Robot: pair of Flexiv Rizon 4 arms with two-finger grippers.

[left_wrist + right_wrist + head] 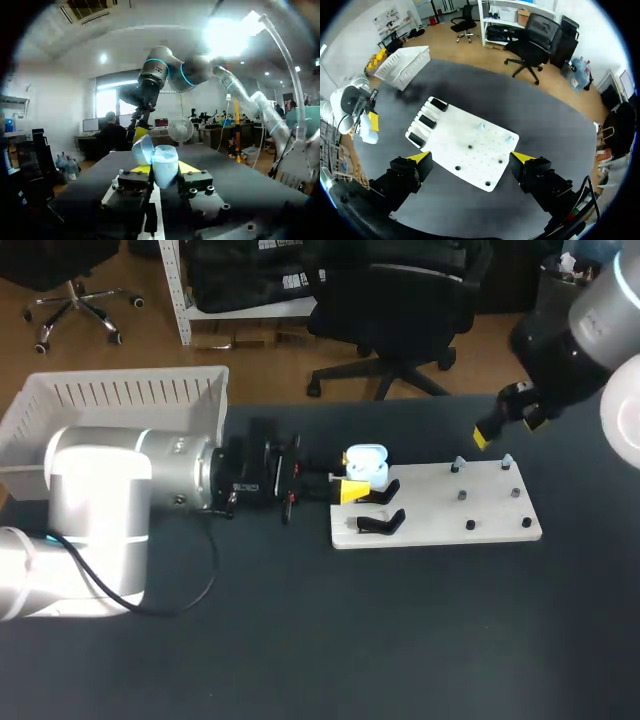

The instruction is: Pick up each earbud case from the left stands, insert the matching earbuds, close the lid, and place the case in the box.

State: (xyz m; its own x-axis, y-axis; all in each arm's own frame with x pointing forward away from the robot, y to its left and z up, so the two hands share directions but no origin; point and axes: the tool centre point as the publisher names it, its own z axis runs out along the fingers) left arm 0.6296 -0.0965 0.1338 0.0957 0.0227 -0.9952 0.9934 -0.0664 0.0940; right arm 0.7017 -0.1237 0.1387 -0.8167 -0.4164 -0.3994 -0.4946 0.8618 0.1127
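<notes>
A pale blue-white earbud case [366, 465] with its lid up is held over the left end of the white board [430, 515], and my left gripper [352, 485] is shut on it. In the left wrist view the case [165, 167] stands between the yellow tips of the left gripper [162, 172], with its lid [142, 150] tipped back. Three black stands [381, 523] sit under and beside it. Small earbuds [458, 463] rest on pegs at the board's far right. My right gripper [471, 157] hangs open high above the board [447, 135], holding nothing; in the head view it [508, 425] is at the upper right.
The white slatted box [120, 400] stands at the table's back left, behind my left arm; the right wrist view shows the box [405, 65] beyond the board. Several dark pegs [470, 526] stud the board's right half.
</notes>
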